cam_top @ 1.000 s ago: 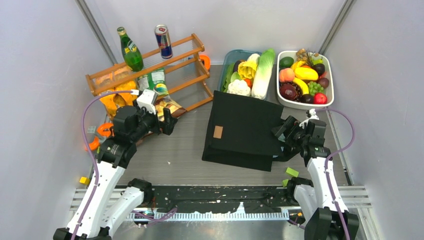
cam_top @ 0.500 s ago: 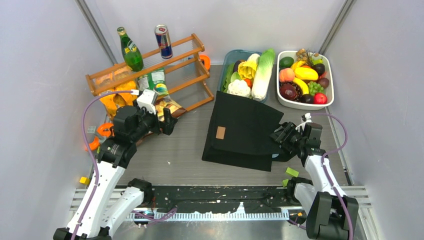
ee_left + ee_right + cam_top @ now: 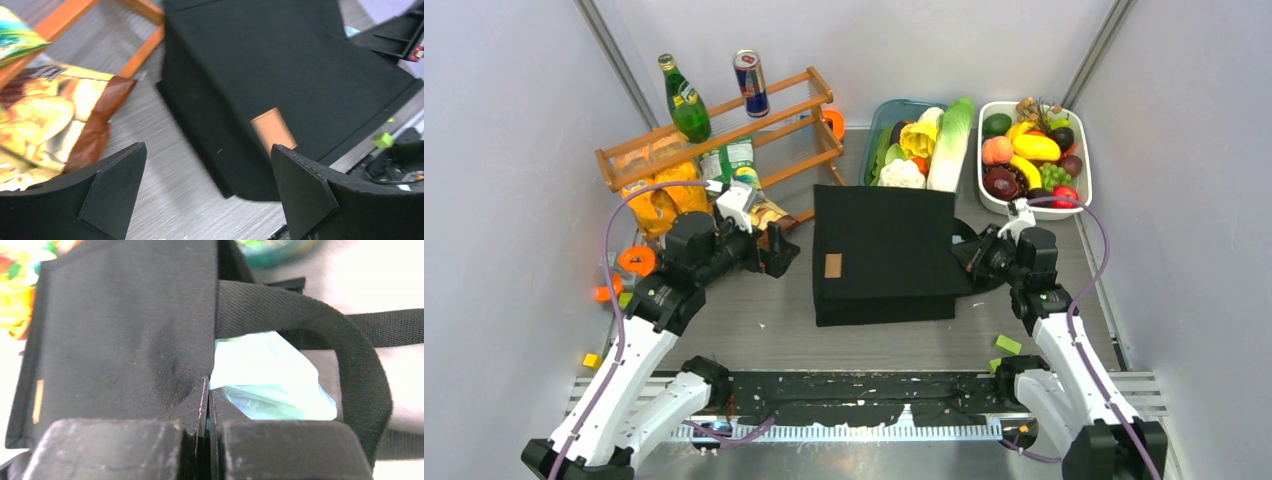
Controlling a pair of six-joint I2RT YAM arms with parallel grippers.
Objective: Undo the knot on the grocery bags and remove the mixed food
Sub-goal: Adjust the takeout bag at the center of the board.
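The right pincer (image 3: 207, 390) was clamped on the edge of the black tote (image 3: 125, 330), the left pincer (image 3: 207, 150) held open. The light-blue plastic bag (image 3: 265, 375) beside its tips could be snagged and torn.

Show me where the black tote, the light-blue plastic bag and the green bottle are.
black tote (image 3: 884, 240): top external view, middle of its flat upper face.
light-blue plastic bag (image 3: 267, 372): right wrist view, the crumpled part that shows.
green bottle (image 3: 690, 115): top external view, its labelled body.
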